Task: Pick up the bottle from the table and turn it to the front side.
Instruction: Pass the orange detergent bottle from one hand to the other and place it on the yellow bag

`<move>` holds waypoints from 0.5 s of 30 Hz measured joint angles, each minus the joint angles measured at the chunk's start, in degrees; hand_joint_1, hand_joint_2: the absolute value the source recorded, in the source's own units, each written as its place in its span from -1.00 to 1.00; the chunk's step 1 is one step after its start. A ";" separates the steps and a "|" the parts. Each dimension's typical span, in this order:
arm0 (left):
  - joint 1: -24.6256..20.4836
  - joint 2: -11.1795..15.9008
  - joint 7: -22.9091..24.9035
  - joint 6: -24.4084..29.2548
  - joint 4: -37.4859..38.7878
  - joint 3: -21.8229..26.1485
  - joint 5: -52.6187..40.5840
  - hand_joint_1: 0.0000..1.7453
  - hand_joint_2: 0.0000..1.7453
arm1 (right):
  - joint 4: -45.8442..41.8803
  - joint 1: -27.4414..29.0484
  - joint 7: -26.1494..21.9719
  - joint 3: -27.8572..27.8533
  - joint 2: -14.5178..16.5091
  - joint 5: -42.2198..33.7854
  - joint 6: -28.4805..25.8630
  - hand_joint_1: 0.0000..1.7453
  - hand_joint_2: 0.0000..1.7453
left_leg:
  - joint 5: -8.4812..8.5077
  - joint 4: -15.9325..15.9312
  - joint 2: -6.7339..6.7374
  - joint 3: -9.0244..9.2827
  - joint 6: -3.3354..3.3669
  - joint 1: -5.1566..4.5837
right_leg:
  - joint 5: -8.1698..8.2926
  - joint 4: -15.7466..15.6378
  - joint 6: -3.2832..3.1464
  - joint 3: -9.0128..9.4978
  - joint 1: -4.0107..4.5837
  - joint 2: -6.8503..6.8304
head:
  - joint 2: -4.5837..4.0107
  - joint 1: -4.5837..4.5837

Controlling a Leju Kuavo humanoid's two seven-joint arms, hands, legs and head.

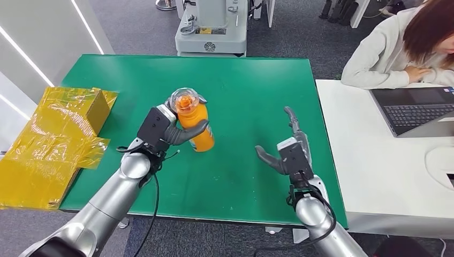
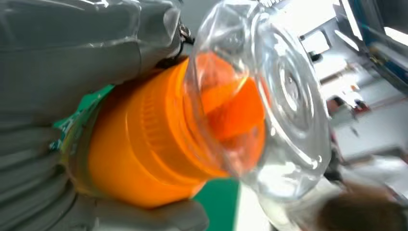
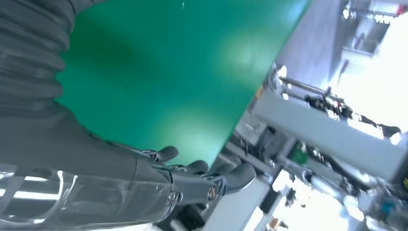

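Left fingers: wrapped round the orange bottle (image 1: 194, 122), the thick grey thumb (image 1: 188, 132) curling across its front and the darker fingers behind it. A firm hold.
Right fingers: spread and holding nothing; one finger (image 1: 291, 119) points toward 12 o'clock, the thumb juts toward 9 o'clock.
Left hand (image 1: 163, 130): over the green table (image 1: 241, 85), a little toward 9 o'clock from the table's middle, with the silver arm coming in from 7 o'clock.
Right hand (image 1: 286, 152): above the table toward 4 o'clock from the middle, palm facing the bottle, well apart from it.
Bottle: in the left hand's grip, tilted, its top toward 11 o'clock and its base toward 5 o'clock. Whether the base touches the table I cannot tell.
Cap: a clear domed cover (image 2: 269, 96) over an orange top, seen close in the left wrist view, with the ribbed orange collar (image 2: 144, 144) just beneath it.
Label side: cannot tell which face of the bottle is turned outward.
Yellow wrapping (image 1: 48, 139): crinkled, shiny, draped over a box at 9 o'clock, lapping the table's edge.
White desk (image 1: 375, 160): at 3 o'clock, just beside the green table, with an open laptop (image 1: 417, 110) on it.
Person (image 1: 396, 48): at 2 o'clock, in a pale top, leaning on the white desk.
Machine (image 1: 211, 27): grey-white base on the floor at 12 o'clock, beyond the table's far edge.
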 joint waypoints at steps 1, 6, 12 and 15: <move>0.72 0.70 -0.33 0.96 -0.02 0.26 -1.98 1.00 1.00 | -1.62 1.01 -0.55 -0.56 -0.67 -0.22 -0.22 -1.00 1.00 | 0.00 0.00 0.01 0.00 0.00 0.00 | 0.00 0.00 0.00 -0.01 0.00 0.01 | 0.00 0.00; 2.30 3.15 -0.68 7.94 -0.04 0.52 -15.89 1.00 1.00 | -8.00 4.83 -3.41 -2.32 -3.42 -1.18 -1.85 -1.00 1.00 | -0.01 0.00 -0.03 -0.02 0.01 0.00 | -0.02 -0.02 0.01 -0.02 0.00 -0.05 | 0.00 0.00; 2.05 4.50 1.37 18.75 -0.05 -0.64 -31.45 1.00 1.00 | -13.69 8.09 -6.06 -3.67 -6.29 -3.40 -4.15 -1.00 1.00 | -0.01 0.02 -0.02 -0.02 0.01 0.00 | -0.01 -0.02 0.01 -0.02 -0.01 -0.03 | 0.00 0.01; 2.02 5.28 1.27 20.51 -0.91 -1.75 -35.18 1.00 1.00 | -15.53 9.28 -6.56 -4.05 -7.50 -2.58 -6.40 -1.00 1.00 | -0.01 0.04 -0.02 -0.03 0.01 0.00 | -0.01 -0.02 0.01 -0.01 -0.01 -0.03 | 0.00 0.00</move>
